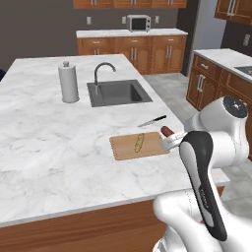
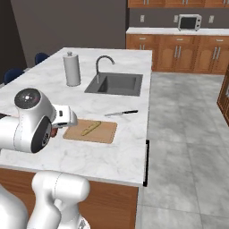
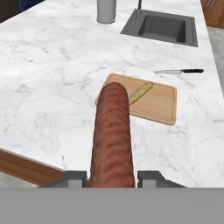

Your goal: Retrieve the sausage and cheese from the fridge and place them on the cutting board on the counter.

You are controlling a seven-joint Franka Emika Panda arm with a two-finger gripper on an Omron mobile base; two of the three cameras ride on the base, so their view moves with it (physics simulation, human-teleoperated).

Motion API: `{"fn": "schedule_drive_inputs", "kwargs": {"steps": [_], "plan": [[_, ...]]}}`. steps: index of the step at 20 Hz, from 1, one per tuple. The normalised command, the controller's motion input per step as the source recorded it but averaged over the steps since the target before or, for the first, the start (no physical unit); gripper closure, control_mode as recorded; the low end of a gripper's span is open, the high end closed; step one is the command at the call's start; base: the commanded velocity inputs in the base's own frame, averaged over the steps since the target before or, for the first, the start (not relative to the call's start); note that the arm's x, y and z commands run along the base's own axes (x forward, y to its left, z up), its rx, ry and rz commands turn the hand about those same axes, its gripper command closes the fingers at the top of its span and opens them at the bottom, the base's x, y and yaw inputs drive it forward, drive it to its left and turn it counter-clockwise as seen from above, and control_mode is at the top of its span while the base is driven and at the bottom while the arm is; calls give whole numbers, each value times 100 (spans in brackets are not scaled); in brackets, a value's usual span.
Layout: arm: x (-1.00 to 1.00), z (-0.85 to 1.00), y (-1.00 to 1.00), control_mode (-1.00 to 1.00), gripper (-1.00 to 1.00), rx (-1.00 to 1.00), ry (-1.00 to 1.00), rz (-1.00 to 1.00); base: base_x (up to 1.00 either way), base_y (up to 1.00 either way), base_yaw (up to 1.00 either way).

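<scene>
Holding the sausage (image 3: 112,135) between its jaws, your gripper (image 3: 112,177) hangs above the counter (image 3: 52,78), near the cutting board (image 3: 159,103).

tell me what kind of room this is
A rendered home kitchen: a marbled island counter with an inset sink and faucet, wood cabinets along the walls, and a microwave.

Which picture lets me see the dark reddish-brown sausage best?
The hand view: the dark reddish-brown sausage looms large there, held between the tool's finger tips and pointing toward the light-brown wooden cutting board. In the left base view just its rounded end pokes out beside the arm. In the right base view a sliver peeks out.
</scene>
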Motion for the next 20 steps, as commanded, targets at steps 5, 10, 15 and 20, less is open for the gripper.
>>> {"fn": "schedule_drive_inputs", "kwargs": {"steps": [5,10,15,20], "plan": [[0,0,0,100,100,0,0,0,0,0,0],[0,0,0,100,100,0,0,0,0,0,0],[0,0,0,-100,100,0,0,0,0,0,0],[0,0,0,-100,100,0,0,0,0,0,0]]}}
